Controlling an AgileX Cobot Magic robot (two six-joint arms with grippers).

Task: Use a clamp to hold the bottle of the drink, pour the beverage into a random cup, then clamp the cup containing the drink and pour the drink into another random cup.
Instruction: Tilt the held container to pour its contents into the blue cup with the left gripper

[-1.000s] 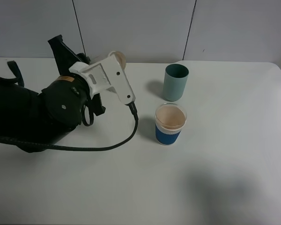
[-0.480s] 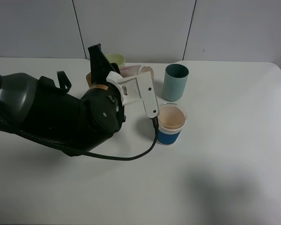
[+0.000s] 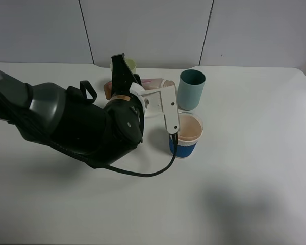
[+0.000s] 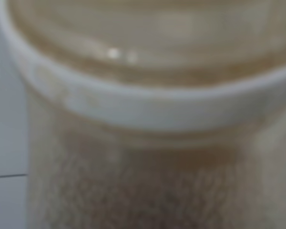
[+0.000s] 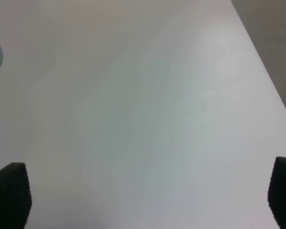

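Left clamp point(image 3: 136, 84), upper centre of the exterior view, is closed on the bottle of the drink point(image 3: 158, 83). It is mostly hidden behind the white camera mount point(image 3: 168, 109) and the bulky black left arm point(image 3: 86, 127). The bottle lies tipped about level, its mouth just beside the teal cup point(image 3: 191, 89) and above and behind the blue-and-white cup point(image 3: 185, 133), centre frame. The left wrist view is a blurred close-up of the bottle rim point(image 4: 148, 109). A pale yellow-green cup point(image 3: 126, 65) sits behind the arm. Right clamp point(image 5: 143, 195) is spread wide and holds nothing over the bare white table point(image 5: 143, 95).
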